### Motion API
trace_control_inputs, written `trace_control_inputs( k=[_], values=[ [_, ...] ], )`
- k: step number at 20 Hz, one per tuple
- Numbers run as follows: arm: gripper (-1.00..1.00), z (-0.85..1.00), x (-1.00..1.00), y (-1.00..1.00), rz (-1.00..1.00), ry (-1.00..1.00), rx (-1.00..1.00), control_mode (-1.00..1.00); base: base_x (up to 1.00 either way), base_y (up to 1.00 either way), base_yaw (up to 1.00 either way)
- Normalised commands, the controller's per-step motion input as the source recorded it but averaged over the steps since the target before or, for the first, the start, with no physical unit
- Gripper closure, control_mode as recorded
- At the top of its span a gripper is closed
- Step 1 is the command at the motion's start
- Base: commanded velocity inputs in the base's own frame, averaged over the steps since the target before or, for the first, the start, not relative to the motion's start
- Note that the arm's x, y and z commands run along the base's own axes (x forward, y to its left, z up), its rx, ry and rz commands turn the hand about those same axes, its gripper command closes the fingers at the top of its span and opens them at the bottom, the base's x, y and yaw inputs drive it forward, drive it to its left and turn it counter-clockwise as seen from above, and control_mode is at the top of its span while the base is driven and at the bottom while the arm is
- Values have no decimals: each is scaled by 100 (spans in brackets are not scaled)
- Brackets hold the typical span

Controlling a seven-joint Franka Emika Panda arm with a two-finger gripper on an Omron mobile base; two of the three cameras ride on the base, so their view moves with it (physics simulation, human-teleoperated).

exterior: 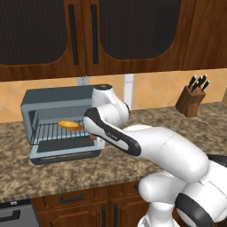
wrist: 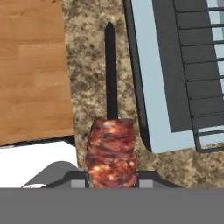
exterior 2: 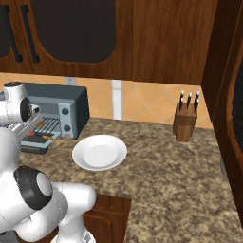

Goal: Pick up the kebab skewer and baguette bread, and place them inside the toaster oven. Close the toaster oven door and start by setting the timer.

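The kebab skewer is pinched by its meat in my claw, hanging over the bench just beside the open toaster oven door; its long stick could catch the door's edge and twist loose as I swing it in.

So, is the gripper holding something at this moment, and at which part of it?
Yes. The gripper is shut on the kebab skewer, gripping it at the meat chunks, while the bare dark stick points away from the hand, above the counter beside the open toaster oven door.
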Motion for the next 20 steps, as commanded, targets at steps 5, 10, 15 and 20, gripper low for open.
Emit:
trace_control_inputs(
  k=[5,10,15,20],
  values=[
    [100,-15,34,48,2,-12,-14,-100,0,0,0],
    [100,19,34,18,0,-23,-4,-100,0,0,0],
    [100,8,36,11,5,-11,1,-100,0,0,0],
    [100,-1,40,2,3,-1,2,-100,0,0,0]
  ],
)
